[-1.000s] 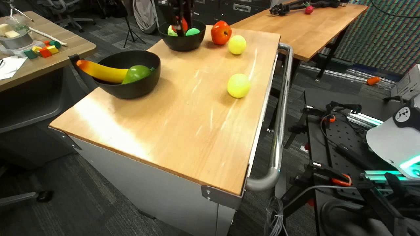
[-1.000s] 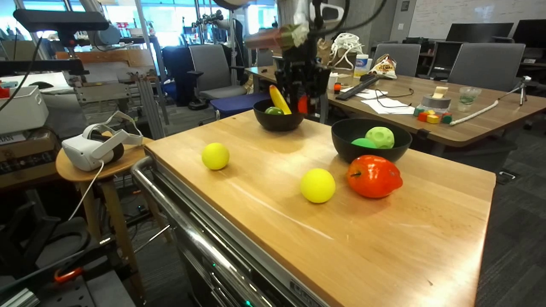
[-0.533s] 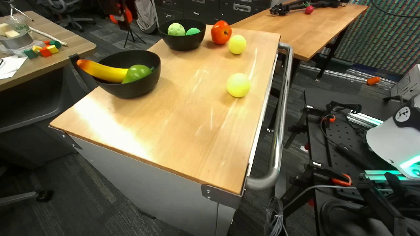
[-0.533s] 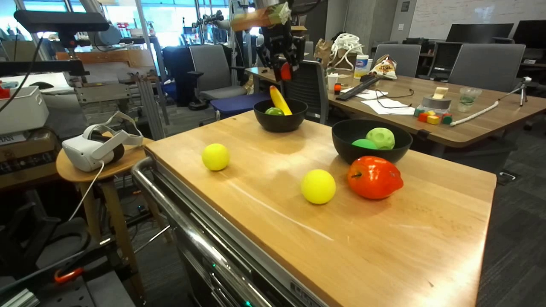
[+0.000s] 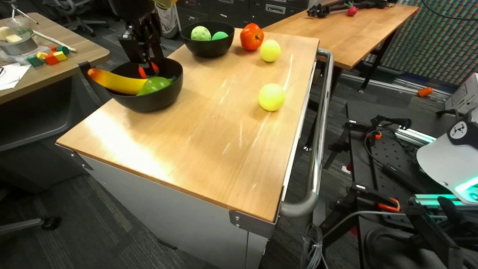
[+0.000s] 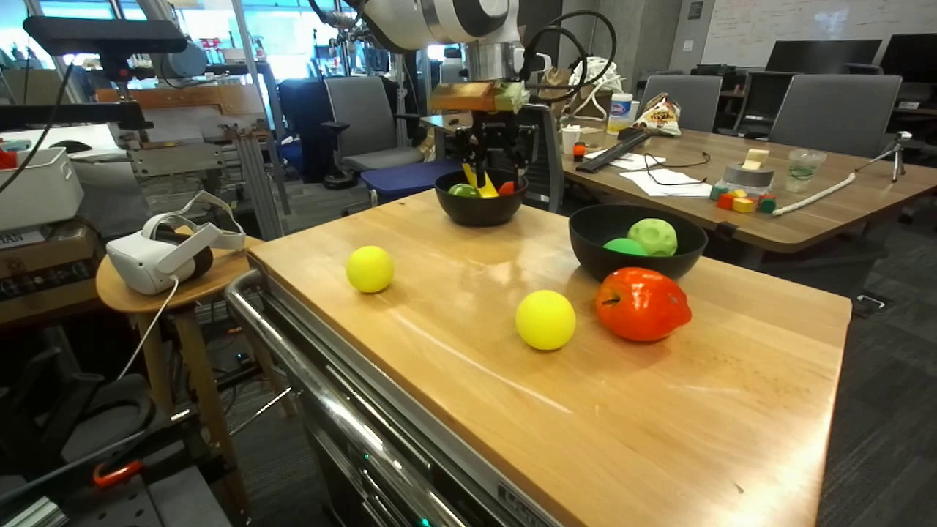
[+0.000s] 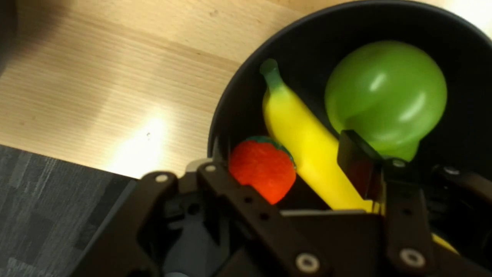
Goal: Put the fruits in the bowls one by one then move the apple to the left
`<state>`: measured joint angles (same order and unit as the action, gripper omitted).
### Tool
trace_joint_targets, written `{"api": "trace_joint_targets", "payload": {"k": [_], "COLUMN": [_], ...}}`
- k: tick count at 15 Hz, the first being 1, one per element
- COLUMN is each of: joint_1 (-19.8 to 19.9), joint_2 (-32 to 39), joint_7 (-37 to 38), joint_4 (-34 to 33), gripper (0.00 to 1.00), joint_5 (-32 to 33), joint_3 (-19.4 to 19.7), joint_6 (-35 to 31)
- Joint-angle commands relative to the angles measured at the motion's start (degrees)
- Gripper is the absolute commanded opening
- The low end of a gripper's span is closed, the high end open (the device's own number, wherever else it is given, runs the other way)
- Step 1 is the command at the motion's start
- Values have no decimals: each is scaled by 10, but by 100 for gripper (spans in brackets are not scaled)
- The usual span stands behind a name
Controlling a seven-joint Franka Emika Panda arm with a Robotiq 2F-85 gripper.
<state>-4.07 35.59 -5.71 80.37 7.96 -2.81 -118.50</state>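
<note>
Leftmost in an exterior view, the banana bowl (image 5: 149, 104) stands at the edge of the tabletop (image 5: 201, 149), its banana (image 5: 115, 81) jutting past the rim; in both exterior views the gripper (image 6: 498, 180) reaches down into this bowl. At upper centre the ball bowl (image 5: 207, 50) stands by the same edge, the red apple (image 5: 251, 37) just right of it on the wood. Bare wood spreads from mid-frame to the tabletop's lower corner, and a metal rail (image 5: 320, 142) borders it at right.

Counted left to right: three pieces in the banana bowl, namely the banana, one strawberry (image 7: 263, 167) and one green pear (image 5: 154, 85); two in the ball bowl, a pale dimpled ball (image 5: 201, 33) and a mint-green piece (image 5: 219, 36); on the wood, one apple, then two balls, an upper yellow ball (image 5: 270, 50) just beside it and a lower yellow ball (image 5: 272, 97) well apart.

The wrist view alone gives the strawberry's leaf cap; the exterior views show patches of red. There the fingers (image 7: 357, 161) stand wide apart, gripping nothing, the strawberry between them; whether one touches it cannot be told. In an exterior view the apple (image 6: 644, 304) is oblong, pointed at right.
</note>
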Motion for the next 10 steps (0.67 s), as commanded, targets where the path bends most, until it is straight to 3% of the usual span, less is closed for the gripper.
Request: {"api": "trace_joint_targets", "payload": {"k": [1,6,10], "joint_1": [27,42,52], "joint_2": [-46,-185,-297], "joint_7": [-44,-27,5], "joint_4": [-26,46,163], "gripper": [100,100,100], "joint_5": [-56,-91,-115], "joint_3": [-17,-4,10], "joint_6": [77,126,179]}}
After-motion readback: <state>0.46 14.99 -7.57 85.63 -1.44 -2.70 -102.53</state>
